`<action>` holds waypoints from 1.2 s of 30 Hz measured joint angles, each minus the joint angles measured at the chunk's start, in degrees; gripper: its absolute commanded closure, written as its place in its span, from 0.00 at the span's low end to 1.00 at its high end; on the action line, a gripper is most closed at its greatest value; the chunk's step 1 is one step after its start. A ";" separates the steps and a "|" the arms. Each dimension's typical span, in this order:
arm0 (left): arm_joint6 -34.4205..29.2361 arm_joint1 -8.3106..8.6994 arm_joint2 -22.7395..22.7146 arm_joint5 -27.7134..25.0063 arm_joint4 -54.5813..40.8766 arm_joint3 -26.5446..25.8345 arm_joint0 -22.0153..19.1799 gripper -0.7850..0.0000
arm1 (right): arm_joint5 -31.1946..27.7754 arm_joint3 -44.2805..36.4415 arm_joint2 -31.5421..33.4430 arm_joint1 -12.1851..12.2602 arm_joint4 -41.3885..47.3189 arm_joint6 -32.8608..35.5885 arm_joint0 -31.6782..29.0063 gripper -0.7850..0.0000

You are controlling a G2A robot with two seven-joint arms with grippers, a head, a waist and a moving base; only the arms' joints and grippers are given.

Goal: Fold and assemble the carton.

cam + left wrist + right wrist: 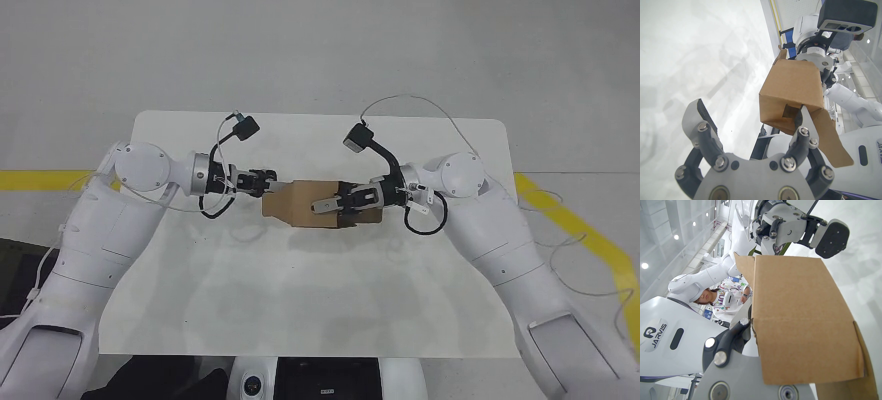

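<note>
A brown carton (320, 202) is held above the middle of the white table (200, 290), its body squared up. My right gripper (335, 205) is shut on it from the right end, one finger lying along the top face. In the right wrist view the carton (800, 317) sits close against a dark finger (728, 336). My left gripper (751, 113) stands open at the carton's (793, 89) left end. One of its fingertips (801, 117) touches the end face by a cut-out, next to a loose flap (831, 136) that hangs outward. The other finger (702, 113) is off to the side, touching nothing.
Bare white tabletop lies all around and under the carton. Yellow floor tape (40, 180) runs past the table on both sides. Cables loop from both wrists above the table's far half.
</note>
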 measured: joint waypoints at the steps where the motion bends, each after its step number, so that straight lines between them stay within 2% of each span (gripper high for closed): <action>1: -0.06 0.02 -0.08 -0.07 -0.05 0.00 0.00 0.00 | -0.08 0.17 0.11 0.00 0.04 -0.09 0.02 1.00; 9: -0.09 0.30 -1.14 -0.23 -0.33 0.70 0.26 0.00 | -0.14 1.77 3.02 0.89 -2.96 -2.83 -0.14 1.00; 17: 0.35 0.78 -3.06 -0.65 -0.68 1.65 0.49 0.00 | 4.68 0.05 6.15 2.51 -10.96 -6.99 -1.49 1.00; 26: 1.09 1.51 -5.02 -1.36 0.58 -3.75 2.25 0.00 | 9.30 -3.57 5.22 2.93 -17.16 -9.35 -2.38 1.00; 36: 5.88 1.69 -3.19 1.56 13.08 -7.59 2.67 0.00 | 9.87 -6.17 4.62 2.93 -17.44 -9.02 -2.27 1.00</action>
